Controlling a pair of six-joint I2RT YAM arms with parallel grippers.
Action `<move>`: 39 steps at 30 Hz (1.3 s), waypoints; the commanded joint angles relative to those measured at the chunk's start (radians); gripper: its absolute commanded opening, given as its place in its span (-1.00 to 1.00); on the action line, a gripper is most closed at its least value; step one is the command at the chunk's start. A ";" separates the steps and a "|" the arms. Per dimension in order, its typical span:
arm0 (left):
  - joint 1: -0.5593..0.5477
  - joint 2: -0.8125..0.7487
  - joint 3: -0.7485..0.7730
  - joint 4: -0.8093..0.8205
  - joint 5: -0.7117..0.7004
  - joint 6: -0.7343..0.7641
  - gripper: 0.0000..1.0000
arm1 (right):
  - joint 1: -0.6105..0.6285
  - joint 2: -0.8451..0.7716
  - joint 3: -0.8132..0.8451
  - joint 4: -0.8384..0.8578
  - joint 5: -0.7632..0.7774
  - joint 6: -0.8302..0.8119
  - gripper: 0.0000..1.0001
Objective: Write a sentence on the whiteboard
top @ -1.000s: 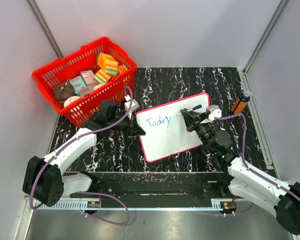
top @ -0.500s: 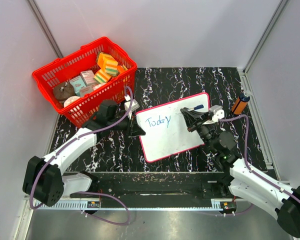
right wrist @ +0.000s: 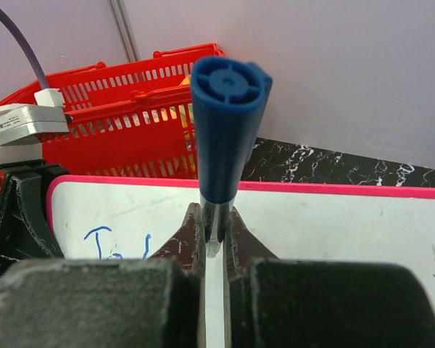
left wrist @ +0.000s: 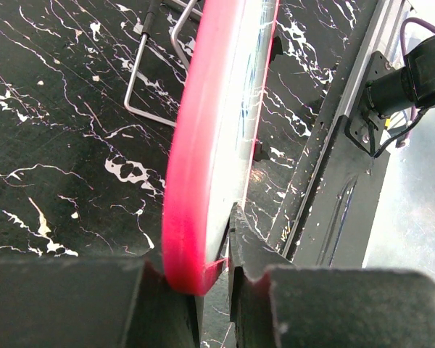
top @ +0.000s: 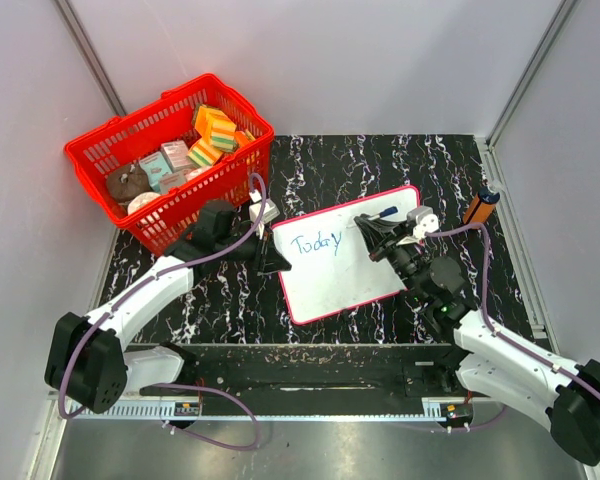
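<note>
The whiteboard (top: 352,262), white with a red-pink rim, lies tilted on the black marbled table. The sentence (top: 316,243) on it reads "Today" in thin blue marker, near its left end. My left gripper (top: 276,260) is shut on the board's left edge; in the left wrist view the pink rim (left wrist: 199,152) runs between the jaws of that gripper (left wrist: 214,270). My right gripper (top: 368,230) hovers over the board just right of the word, shut on a blue marker (top: 386,214). The right wrist view shows the marker (right wrist: 225,119) upright in the gripper (right wrist: 215,233) above the whiteboard (right wrist: 333,225).
A red basket (top: 120,145) with sponges and small boxes stands at the back left, close behind my left arm. An orange and black cylinder (top: 480,208) stands near the right wall. A wire stand (left wrist: 146,76) shows beside the board's back.
My right gripper has shifted slightly left across the board with the marker. The left gripper and the board have stayed put.
</note>
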 commanded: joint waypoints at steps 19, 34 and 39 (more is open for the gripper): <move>0.007 0.050 -0.036 -0.079 -0.420 0.266 -1.00 | -0.007 0.019 0.001 0.077 0.020 0.013 -1.00; 0.004 0.057 -0.033 -0.081 -0.418 0.268 -1.00 | -0.005 0.066 -0.043 0.127 0.059 0.021 -1.00; 0.002 0.056 -0.035 -0.081 -0.422 0.269 -1.00 | -0.005 0.059 -0.057 0.126 0.045 0.026 -1.00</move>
